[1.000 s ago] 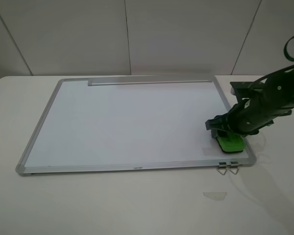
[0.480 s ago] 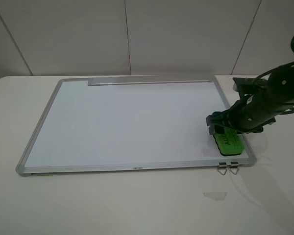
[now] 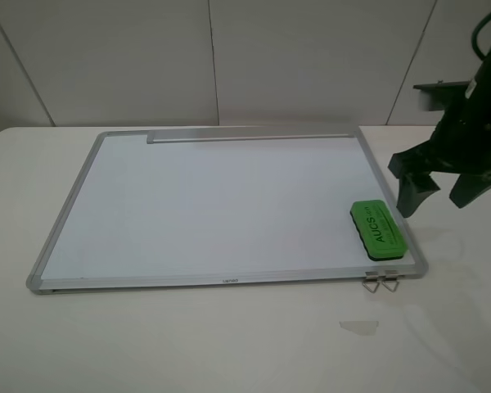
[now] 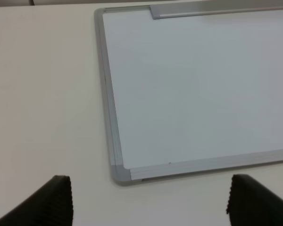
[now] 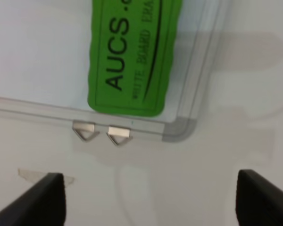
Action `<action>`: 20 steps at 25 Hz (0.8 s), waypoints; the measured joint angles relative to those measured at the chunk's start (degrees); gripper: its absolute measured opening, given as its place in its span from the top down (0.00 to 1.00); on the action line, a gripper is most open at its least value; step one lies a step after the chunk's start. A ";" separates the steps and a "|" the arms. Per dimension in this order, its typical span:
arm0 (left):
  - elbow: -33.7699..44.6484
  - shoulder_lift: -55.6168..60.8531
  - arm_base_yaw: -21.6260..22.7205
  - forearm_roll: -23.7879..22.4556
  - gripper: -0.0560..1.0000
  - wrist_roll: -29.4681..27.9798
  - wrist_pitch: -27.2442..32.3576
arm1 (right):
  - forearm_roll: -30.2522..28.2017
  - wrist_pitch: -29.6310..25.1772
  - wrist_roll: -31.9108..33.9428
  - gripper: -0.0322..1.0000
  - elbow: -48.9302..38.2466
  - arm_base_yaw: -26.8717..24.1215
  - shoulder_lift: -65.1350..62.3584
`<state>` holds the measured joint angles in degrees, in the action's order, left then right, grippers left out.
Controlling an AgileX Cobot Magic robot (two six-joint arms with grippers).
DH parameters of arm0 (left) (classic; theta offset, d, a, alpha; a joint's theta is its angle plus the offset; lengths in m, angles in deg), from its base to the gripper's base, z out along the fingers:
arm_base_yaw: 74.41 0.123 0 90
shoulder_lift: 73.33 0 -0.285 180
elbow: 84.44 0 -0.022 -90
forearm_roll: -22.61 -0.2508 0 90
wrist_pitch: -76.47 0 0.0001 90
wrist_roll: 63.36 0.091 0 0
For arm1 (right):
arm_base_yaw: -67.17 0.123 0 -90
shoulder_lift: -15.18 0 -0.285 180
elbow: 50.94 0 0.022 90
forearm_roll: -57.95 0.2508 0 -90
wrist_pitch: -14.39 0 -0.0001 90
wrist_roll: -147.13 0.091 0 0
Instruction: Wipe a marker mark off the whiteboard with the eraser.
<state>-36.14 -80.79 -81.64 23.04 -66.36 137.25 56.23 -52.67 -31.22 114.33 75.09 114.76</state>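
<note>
The green eraser (image 3: 378, 231) marked "AUCS" lies flat on the whiteboard (image 3: 213, 205), at its near right corner. My right gripper (image 3: 435, 199) hangs open above and to the right of the eraser, touching nothing. The right wrist view shows the eraser (image 5: 129, 56) beyond the open gripper (image 5: 151, 202), beside the board's frame corner (image 5: 179, 127). My left gripper (image 4: 151, 207) is open and empty over the table, off the near left corner of the whiteboard (image 4: 198, 84). I see no marker mark on the board in any view.
The tray strip (image 3: 250, 137) runs along the board's far edge. Two metal clips (image 3: 380, 282) stick out from the near edge by the eraser, also seen as clips (image 5: 101, 133) from the right wrist. A small translucent scrap (image 3: 358, 327) lies on the white table in front.
My right gripper let go of the eraser, opened, and rose up and to the right. The eraser stays on the board's near right corner.
</note>
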 joint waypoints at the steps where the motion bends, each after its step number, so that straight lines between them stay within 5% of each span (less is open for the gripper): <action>1: 0.00 0.00 0.00 0.00 0.30 0.00 0.00 | 0.00 -1.19 -0.13 0.26 1.54 -1.68 -0.13; 8: 0.00 0.00 0.00 0.00 0.30 0.00 0.00 | 1.72 -2.13 -2.32 0.26 -1.24 -12.65 -7.96; 20: 0.00 0.00 0.00 0.00 0.30 0.00 0.00 | 2.98 -2.90 -1.34 0.26 -16.31 -9.87 -38.94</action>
<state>-36.14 -80.79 -81.64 23.04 -66.36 137.25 59.21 -55.56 -32.56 98.02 65.23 75.82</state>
